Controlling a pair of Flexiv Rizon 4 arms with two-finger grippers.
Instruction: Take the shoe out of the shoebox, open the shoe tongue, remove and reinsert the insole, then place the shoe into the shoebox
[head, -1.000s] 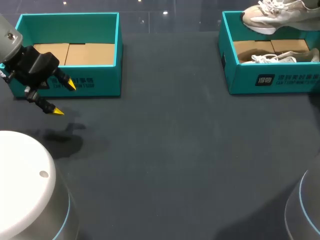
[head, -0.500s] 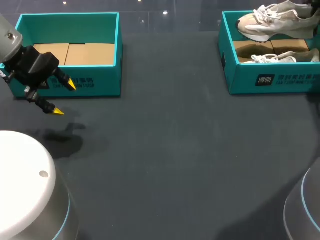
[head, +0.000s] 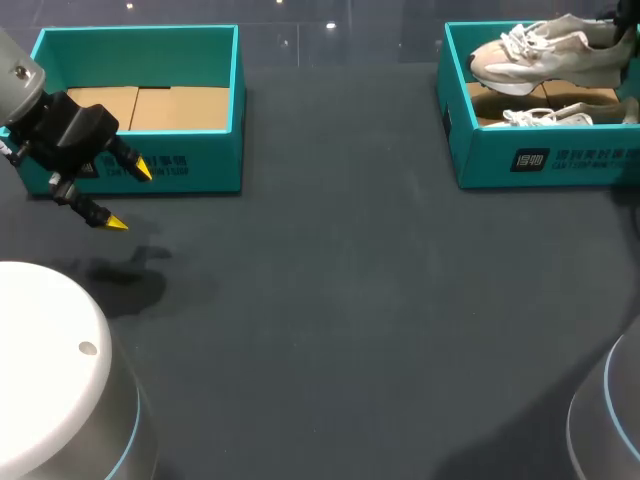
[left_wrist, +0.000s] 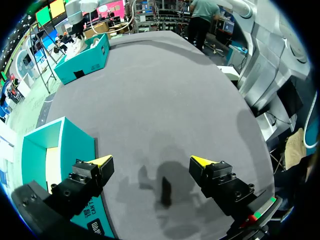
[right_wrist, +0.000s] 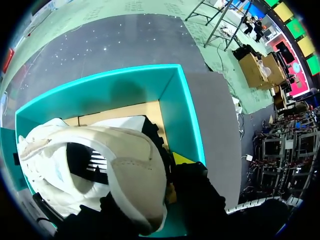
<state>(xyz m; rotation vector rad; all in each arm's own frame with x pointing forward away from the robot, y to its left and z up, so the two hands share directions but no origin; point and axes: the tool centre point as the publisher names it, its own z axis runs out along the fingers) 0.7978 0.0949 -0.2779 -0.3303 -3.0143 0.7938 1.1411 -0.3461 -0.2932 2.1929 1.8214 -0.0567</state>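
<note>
**Above the shoebox: shoe in my right gripper**

The pale shoe hangs over the teal shoebox at the table's far right, its heel clamped between my right gripper's fingers. Another shoe lies inside. My left gripper hovers wide open and empty, just before the other box at far left.

Noted: teal cardboard shoebox smooth with slight sheen, bare brown board inside; off-white fabric sneaker matt, cloth laces; dark grey table surface matt, fine-grained.
</note>
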